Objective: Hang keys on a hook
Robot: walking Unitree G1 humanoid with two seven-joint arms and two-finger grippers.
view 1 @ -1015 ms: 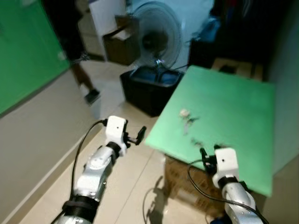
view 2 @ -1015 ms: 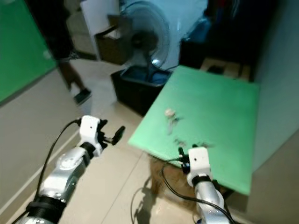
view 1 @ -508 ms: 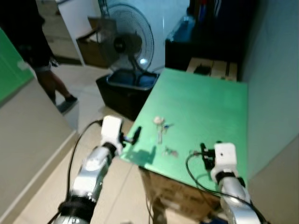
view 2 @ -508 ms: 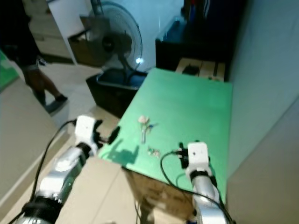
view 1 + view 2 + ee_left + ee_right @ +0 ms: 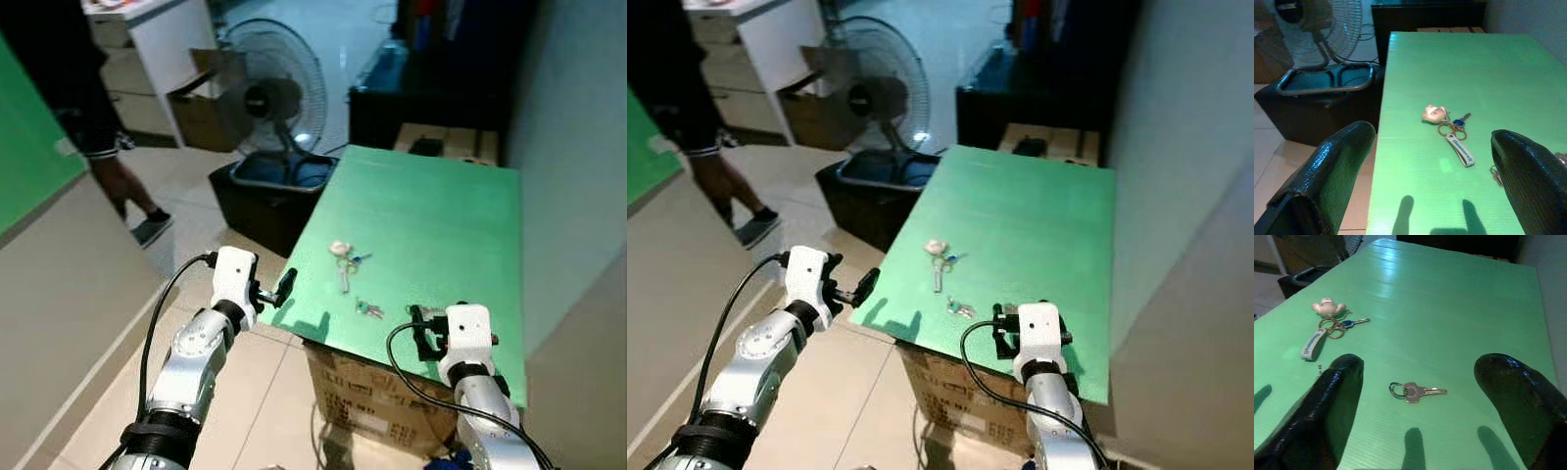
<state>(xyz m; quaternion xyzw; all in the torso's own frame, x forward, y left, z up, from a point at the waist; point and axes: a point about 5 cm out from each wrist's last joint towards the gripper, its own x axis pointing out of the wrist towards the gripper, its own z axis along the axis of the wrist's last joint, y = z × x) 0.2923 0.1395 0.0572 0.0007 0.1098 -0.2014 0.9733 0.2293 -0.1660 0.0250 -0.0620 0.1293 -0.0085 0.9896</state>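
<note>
Near the green table (image 5: pixel 441 215) edge, both pincers (image 5: pixel 286 284) (image 5: pixel 418 328) gape short of the keys (image 5: pixel 1327 328).

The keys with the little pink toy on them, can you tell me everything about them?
The key bunch lies flat on the green table top, near its left edge. It has a small pale pink figure charm, metal rings, one blue-headed key and a white strap tag with writing too small to read. Nothing touches it but the table. A separate single silver key lies apart from it.

On the green table (image 5: pixel 1048 211) a key bunch (image 5: pixel 940 257) lies at 11 o'clock from a smaller key (image 5: pixel 960 309), with the left gripper (image 5: pixel 865 284) at the table's 8 o'clock edge.
</note>
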